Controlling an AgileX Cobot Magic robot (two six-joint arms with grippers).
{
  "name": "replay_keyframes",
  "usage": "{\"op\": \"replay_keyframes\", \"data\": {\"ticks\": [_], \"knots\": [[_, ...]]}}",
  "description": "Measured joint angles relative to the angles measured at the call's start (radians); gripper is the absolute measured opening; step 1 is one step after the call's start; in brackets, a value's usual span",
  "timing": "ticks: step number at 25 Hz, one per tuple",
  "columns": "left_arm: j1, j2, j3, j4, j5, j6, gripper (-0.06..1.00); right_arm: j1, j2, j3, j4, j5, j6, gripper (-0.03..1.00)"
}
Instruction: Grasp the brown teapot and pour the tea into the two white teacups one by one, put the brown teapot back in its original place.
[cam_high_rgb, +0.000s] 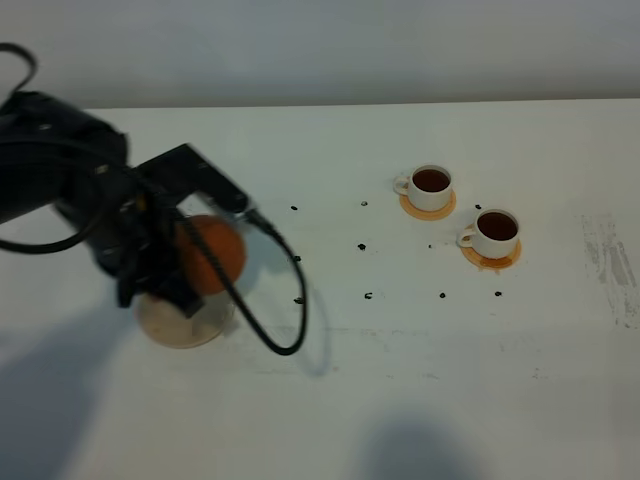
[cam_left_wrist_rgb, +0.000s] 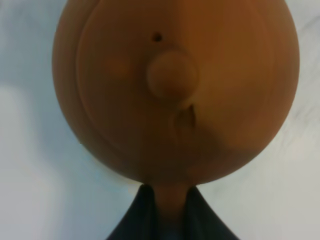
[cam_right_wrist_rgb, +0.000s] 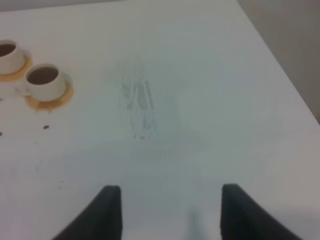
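Observation:
The brown teapot (cam_high_rgb: 212, 255) is at the pale tan coaster (cam_high_rgb: 190, 325) on the left of the table; I cannot tell whether it rests on it. My left gripper (cam_high_rgb: 168, 265) is shut on the teapot's handle. In the left wrist view the teapot (cam_left_wrist_rgb: 172, 90) fills the frame, its handle pinched by the gripper (cam_left_wrist_rgb: 170, 195). The two white teacups (cam_high_rgb: 431, 187) (cam_high_rgb: 495, 232) stand on orange coasters at the right, both full of dark tea. My right gripper (cam_right_wrist_rgb: 170, 210) hangs open over bare table, well away from the cups (cam_right_wrist_rgb: 45, 81) (cam_right_wrist_rgb: 7, 54).
Small black specks (cam_high_rgb: 365, 246) lie scattered on the white table between the teapot and the cups. A black cable (cam_high_rgb: 285, 320) loops from the left arm down beside the pale coaster. A scuffed patch (cam_high_rgb: 610, 260) marks the table's right side.

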Motion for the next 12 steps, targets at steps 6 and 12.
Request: {"op": "replay_keyframes", "data": {"ticks": [6,12], "knots": [[0.046,-0.038,0.098,-0.005,0.005,-0.029,0.08,0.000,0.000,0.000,0.000,0.000,0.000,0.44],[0.075,-0.038,0.117,-0.009,-0.043,-0.068,0.08,0.000,0.000,0.000,0.000,0.000,0.000,0.44]]}}
